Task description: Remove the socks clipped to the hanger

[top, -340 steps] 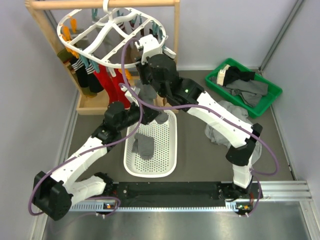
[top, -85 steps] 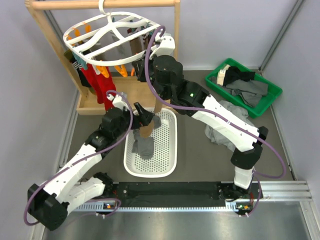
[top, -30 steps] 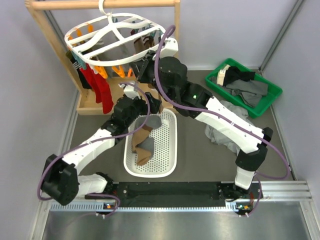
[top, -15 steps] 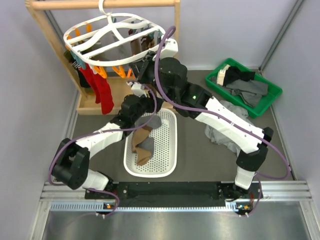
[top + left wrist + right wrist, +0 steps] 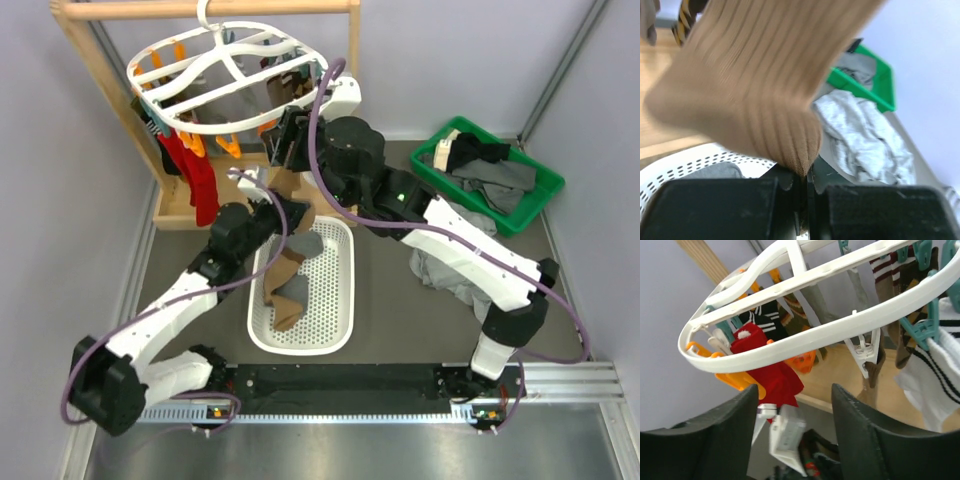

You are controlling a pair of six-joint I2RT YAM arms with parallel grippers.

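Hanger (image 5: 810,338) — white plastic oval frame with crossbars, teal and orange clips; red, striped and argyle socks (image 5: 772,377) clipped beneath.
White perforated basket (image 5: 335,300): grey and brown socks (image 5: 288,295) inside.
Green bin (image 5: 539,207): dark garments (image 5: 490,170).
Left gripper (image 5: 804,180): clamped on ribbed tan sock (image 5: 755,85) hanging below the hanger.
Right gripper (image 5: 795,395) — fingers apart, empty.

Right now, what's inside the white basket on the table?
A brown sock and grey socks lie in the white basket. The left arm covers its far-left corner, so anything there is hidden.
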